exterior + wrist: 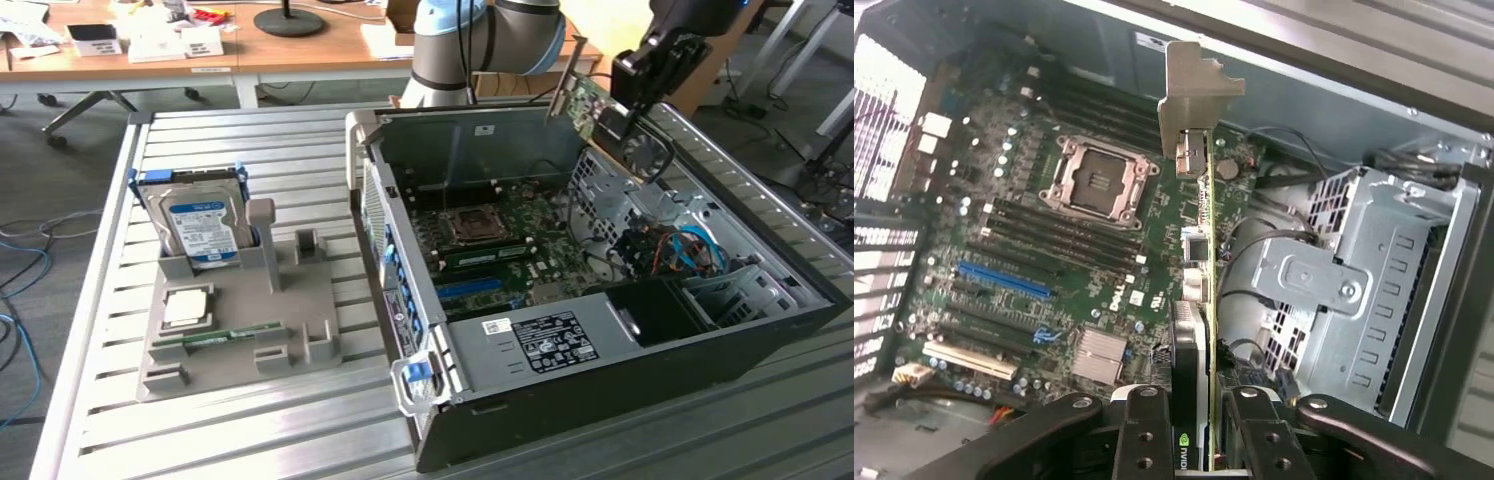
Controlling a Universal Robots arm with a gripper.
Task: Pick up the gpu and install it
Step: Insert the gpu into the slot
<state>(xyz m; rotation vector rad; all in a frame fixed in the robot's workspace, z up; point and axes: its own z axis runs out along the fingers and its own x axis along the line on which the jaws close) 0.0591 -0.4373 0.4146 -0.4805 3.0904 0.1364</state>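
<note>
The gpu (583, 103) hangs over the far side of the open computer case (747, 330), and my gripper (625, 112) is shut on it. In the wrist view the gpu (1200, 290) stands edge-on between my fingers (1144, 435), with its silver bracket (1189, 100) at the end away from me. Below it lies the motherboard (1054, 250) with a blue slot (1004, 280) and an empty processor socket (1099, 180). The card is above the board, not touching any slot.
On the exterior view's left a grey holder (234, 340) on the slatted table carries a blue-labelled hard drive (198, 222), a processor (184, 307) and a green memory stick (220, 337). A metal drive cage (1354, 290) with cables sits beside the card inside the case.
</note>
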